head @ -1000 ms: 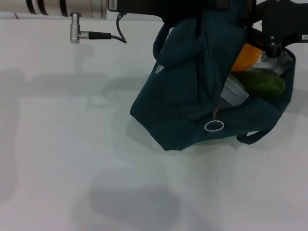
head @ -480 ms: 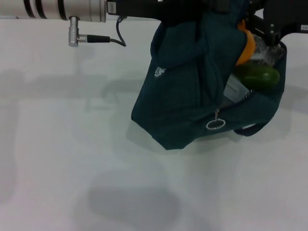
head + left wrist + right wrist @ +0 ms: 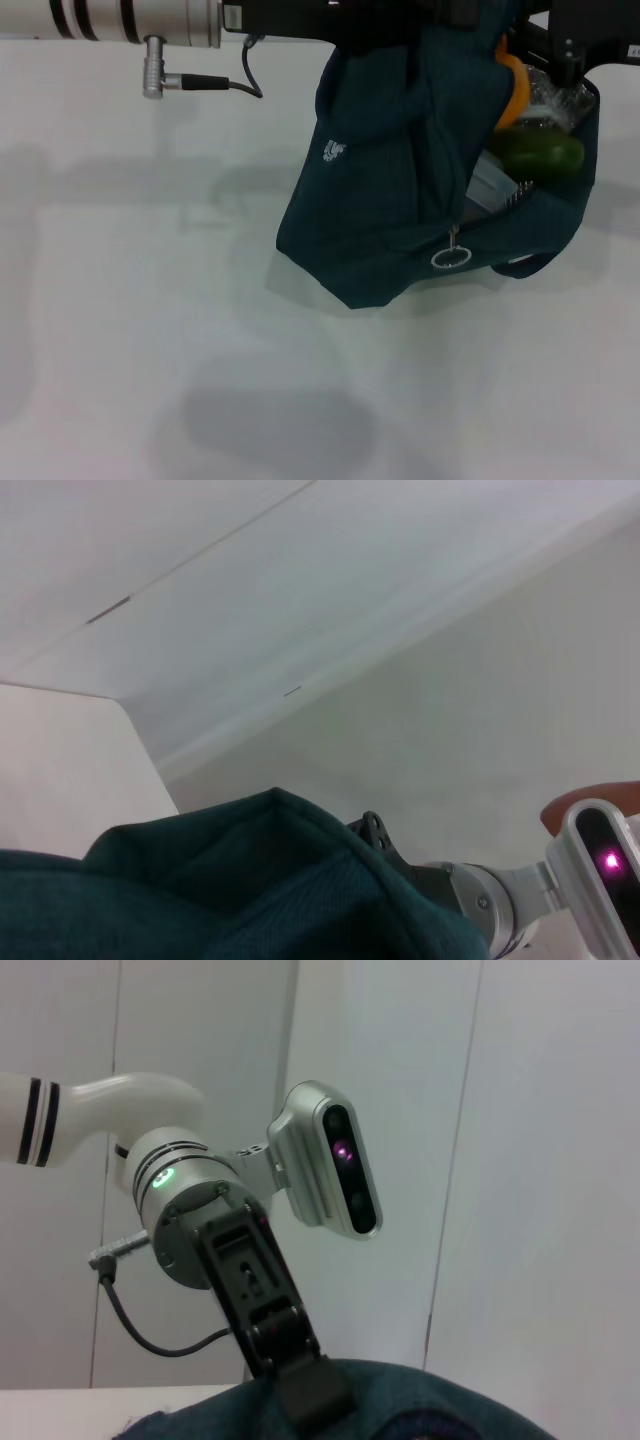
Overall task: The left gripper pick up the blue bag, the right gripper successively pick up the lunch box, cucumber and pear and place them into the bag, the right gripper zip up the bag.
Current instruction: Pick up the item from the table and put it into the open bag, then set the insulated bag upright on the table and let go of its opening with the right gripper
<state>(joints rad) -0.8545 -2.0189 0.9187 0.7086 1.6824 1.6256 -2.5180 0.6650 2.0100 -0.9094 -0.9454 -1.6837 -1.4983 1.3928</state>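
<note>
White counter [image 3: 150,350] lies bare across the lower left of the head view, with the blue bag [image 3: 400,200] hanging at upper right, cucumber [image 3: 535,155] and pear [image 3: 512,85] inside. Only the right wrist view shows the left tool [image 3: 305,1385] clamped on the bag's top; the right tool is closed on the bag too.

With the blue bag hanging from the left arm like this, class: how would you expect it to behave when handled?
The blue bag looks floppy: its cloth folds and sags. It probably hangs bottom-heavy, since the cucumber rests inside its open mouth. The zip ring dangles, so it may swing.
</note>
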